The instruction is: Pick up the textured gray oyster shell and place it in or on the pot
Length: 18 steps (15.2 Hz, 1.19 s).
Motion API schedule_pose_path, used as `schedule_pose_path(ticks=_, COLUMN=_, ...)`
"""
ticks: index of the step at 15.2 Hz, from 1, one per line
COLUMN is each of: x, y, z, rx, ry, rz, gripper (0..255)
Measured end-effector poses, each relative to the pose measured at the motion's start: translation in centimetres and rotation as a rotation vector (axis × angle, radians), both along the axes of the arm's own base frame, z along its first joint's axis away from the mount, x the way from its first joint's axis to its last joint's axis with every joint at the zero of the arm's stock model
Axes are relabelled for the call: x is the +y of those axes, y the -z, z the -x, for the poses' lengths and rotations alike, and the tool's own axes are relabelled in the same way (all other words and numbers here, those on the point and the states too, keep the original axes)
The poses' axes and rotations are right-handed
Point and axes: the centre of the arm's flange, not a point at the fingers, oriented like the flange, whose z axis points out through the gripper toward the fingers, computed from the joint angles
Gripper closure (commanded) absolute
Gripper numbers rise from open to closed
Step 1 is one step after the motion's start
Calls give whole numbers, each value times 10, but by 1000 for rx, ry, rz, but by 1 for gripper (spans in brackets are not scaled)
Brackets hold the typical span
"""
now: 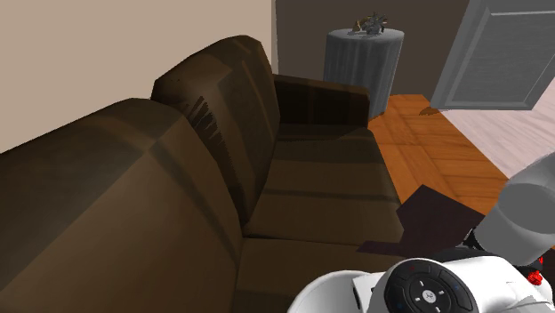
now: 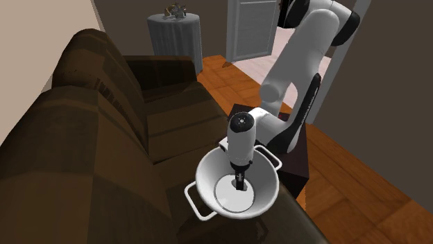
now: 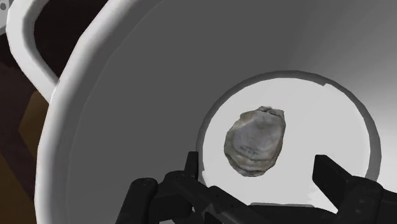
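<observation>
A white two-handled pot sits on the brown sofa's seat, close to its front edge. In the wrist view a rough grey oyster shell lies loose on the flat bottom of the pot. My black gripper hangs just above the shell, open, with its fingers standing apart on either side and touching nothing. In the second exterior view the gripper reaches straight down into the bowl of the pot, the white arm rising behind it.
The brown sofa runs along a beige wall. At its far end stands a grey round side table with small things on top. Orange wood floor and the dark stand lie beside the sofa.
</observation>
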Motion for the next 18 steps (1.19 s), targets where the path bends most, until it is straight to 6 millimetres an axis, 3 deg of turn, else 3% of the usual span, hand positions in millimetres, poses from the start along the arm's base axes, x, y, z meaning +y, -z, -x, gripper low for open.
schedule_pose_path(ticks=3, x=-2, y=15, z=0, rx=-1, ry=1, rz=0, gripper=0)
schedule_pose_path(ticks=9, x=-3, y=19, z=0, rx=-1, ry=1, rz=-1, gripper=0)
schedule_pose_path(ticks=10, x=-3, y=19, z=0, rx=-1, ry=1, rz=-1, gripper=255)
schedule_pose_path(ticks=18, x=-3, y=19, z=0, rx=-1, ry=1, rz=-1, gripper=255)
